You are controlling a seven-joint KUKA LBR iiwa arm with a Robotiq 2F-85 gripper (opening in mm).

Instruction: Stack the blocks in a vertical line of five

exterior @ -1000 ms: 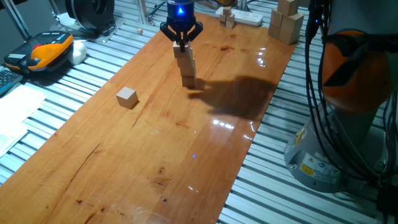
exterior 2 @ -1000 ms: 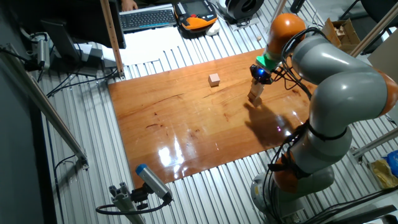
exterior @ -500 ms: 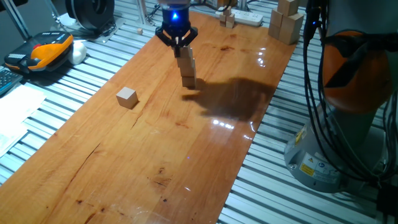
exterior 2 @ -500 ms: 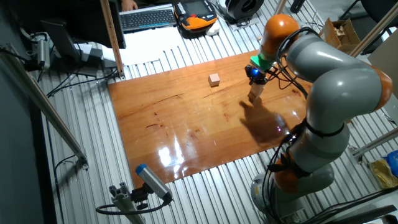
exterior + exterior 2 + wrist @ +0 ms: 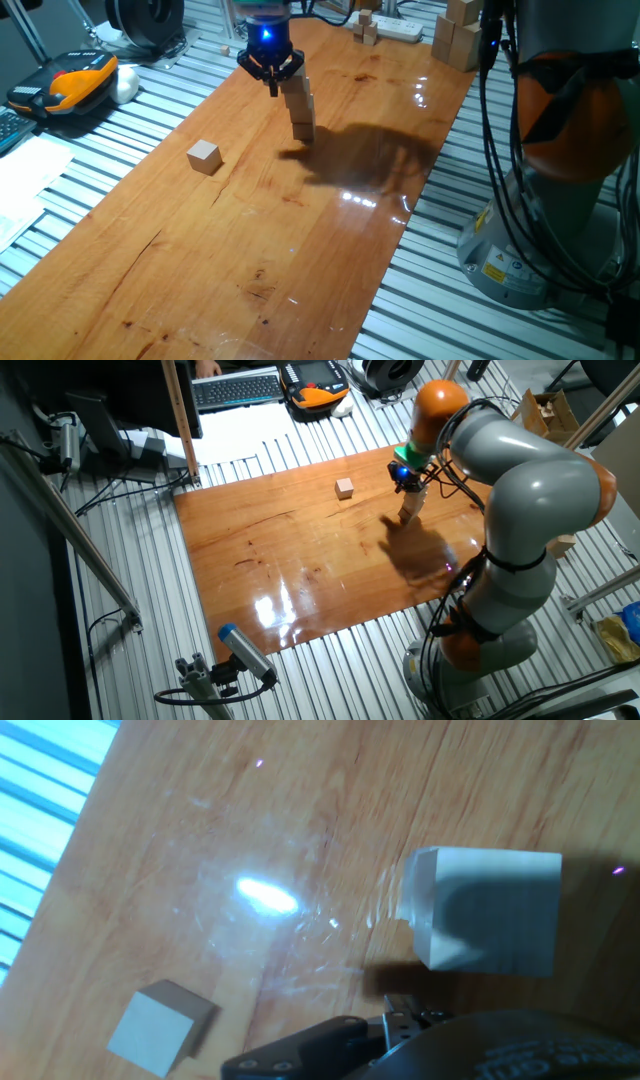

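Since a second ago we have drawn the gripper off the top of the stack and shifted it toward the lone block's side; earlier it sat directly over the topmost cube, and the stack itself has not moved. From one fixed view the fingers now hang just beside the upper cube, empty, with nothing between them; they are shut.

We count what looks like four blocks in the stack, a little staggered, each cube slightly offset from the one below, standing on the wooden table. The fifth block, the lone block, sits by itself on the board, well apart from the stack. In the other fixed view the gripper is near the top of the stack, and the lone block lies off to the side.

Looking along our fingers in the hand view, we see the top of the stack from above and the lone block further off.

Larger pale blocks stand at the far edge of the table, with another block on top of them.
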